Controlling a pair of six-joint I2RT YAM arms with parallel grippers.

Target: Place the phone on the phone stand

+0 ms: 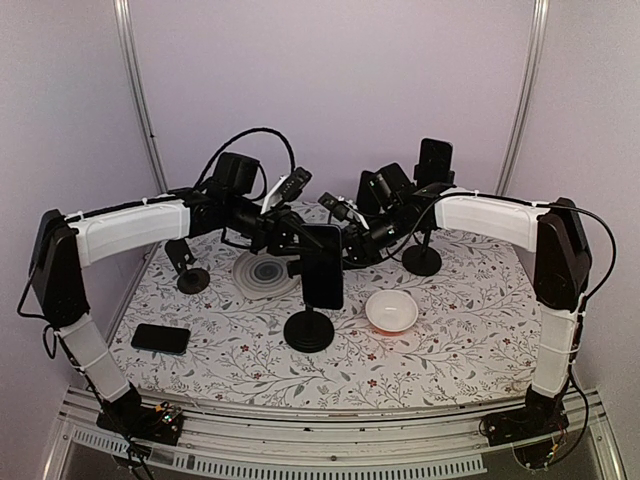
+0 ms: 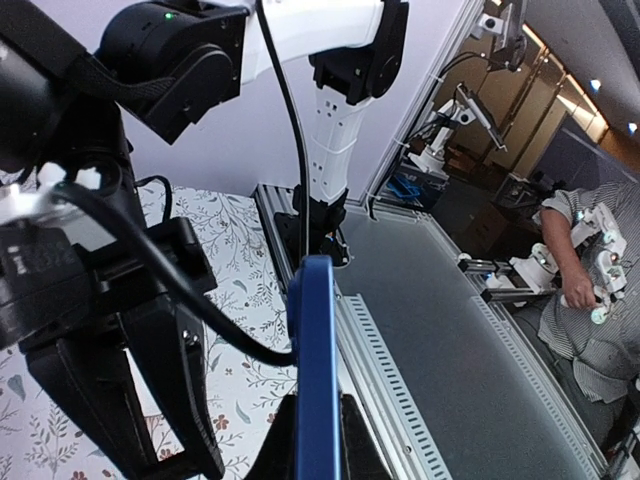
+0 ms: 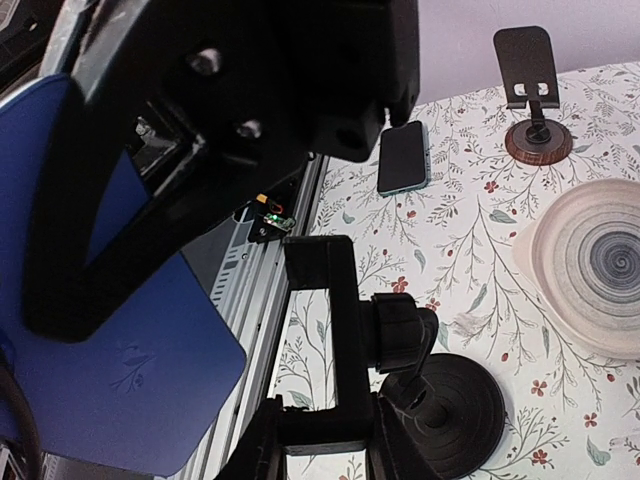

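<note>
Blue phone (image 2: 315, 350) pinched in left claw (image 2: 317, 435), beside stand (image 3: 330, 300) held by right claw (image 3: 322, 445).

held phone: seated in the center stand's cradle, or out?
Out. Right wrist view shows the cradle bare; the blue-cased phone hangs beside it, held by the left gripper.

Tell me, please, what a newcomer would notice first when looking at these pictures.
First comes the crowded middle of the table. There the left gripper pinches a blue-backed phone upright, while the right gripper seems to hold the cradle of the black phone stand. Next come a white bowl just right of that stand, and a second phone lying flat near the front left corner.
</note>
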